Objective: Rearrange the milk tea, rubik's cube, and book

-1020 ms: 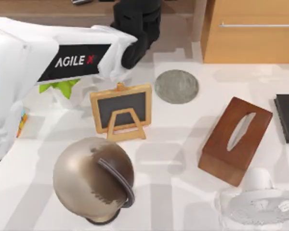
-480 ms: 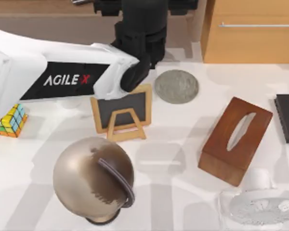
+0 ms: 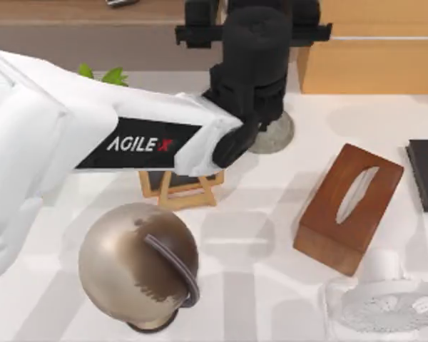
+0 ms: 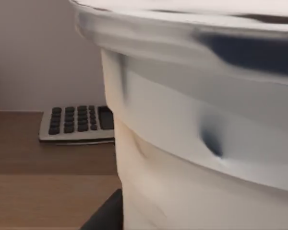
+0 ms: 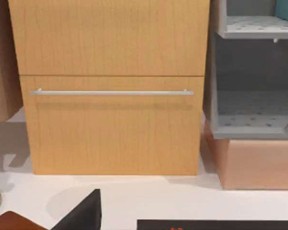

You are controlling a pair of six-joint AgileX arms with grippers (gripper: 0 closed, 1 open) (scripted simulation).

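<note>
Carrying: the milk tea (image 4: 197, 143) is seen close against the left wrist camera, apparently held in the left pincer (image 3: 253, 107); finger opening cannot be told.
Change: left arm has swung rightward, now over the grey coaster (image 3: 277, 135).
Meaning: the cup is probably about to be set there.
Right arm: parked.
</note>
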